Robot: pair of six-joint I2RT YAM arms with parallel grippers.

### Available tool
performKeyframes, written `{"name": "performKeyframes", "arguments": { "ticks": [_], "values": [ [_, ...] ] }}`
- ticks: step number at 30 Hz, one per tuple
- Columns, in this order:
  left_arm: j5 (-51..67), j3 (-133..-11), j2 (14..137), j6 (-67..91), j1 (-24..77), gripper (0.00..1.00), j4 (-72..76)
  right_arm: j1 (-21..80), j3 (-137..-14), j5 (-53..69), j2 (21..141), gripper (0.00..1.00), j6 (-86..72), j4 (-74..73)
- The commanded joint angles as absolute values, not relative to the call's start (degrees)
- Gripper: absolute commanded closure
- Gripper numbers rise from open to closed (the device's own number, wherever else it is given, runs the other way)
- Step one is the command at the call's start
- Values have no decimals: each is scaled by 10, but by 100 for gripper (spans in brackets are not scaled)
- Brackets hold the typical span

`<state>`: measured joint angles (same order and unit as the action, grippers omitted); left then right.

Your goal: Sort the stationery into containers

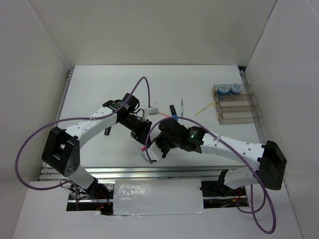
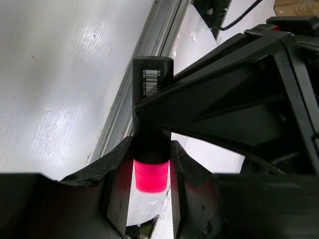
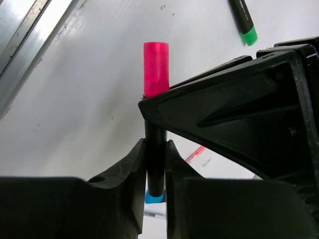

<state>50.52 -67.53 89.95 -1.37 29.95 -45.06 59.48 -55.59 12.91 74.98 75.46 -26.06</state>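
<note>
Sorted: two tape rolls point(image 1: 229, 89) in far compartment of tray point(image 1: 251, 107). Gripped by left gripper point(image 2: 151, 164) and right gripper point(image 3: 155, 159) together, above near edge of table point(image 1: 99, 89): pink highlighter point(image 3: 156, 67). Unsorted on table: green highlighter point(image 3: 243, 19), pen point(image 1: 183, 106), yellow stick point(image 1: 204, 109).

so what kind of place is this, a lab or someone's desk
Probably a robotics lab test cell, not a desk: white panel walls box in a white table on an aluminium frame, and two robot arms trailing purple cables are bolted at its near edge.
</note>
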Motion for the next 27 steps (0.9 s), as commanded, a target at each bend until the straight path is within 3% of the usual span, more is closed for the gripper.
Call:
{"name": "performKeyframes", "arguments": {
  "ticks": [1, 4, 5, 7, 8, 14, 18, 22, 27],
  "values": [
    [534, -695, 903, -22, 301, 97, -449, 597, -575, 123, 748, 84, 759, -272],
    [528, -691, 898, -20, 294, 71, -443, 588, -566, 115, 735, 97, 752, -268],
    [526, -687, 891, -13, 290, 45, -440, 575, -563, 111, 723, 97, 751, -274],
    [504, -685, 882, -5, 270, 26, -429, 558, -555, 107, 707, 98, 748, -287],
    [495, -685, 870, 24, 261, 2, -418, 533, -552, 105, 689, 98, 751, -304],
    [471, -700, 839, 45, 195, 1, -363, 365, -482, 94, 612, 99, 865, -360],
    [460, -710, 843, 46, 196, 1, -356, 133, -478, 98, 608, 99, 1015, -398],
    [454, -706, 850, 48, 201, 1, -347, -16, -509, 98, 649, 99, 1117, -419],
    [456, -702, 856, 54, 206, 1, -335, -112, -588, 114, 739, 98, 1189, -435]
  ]
}}
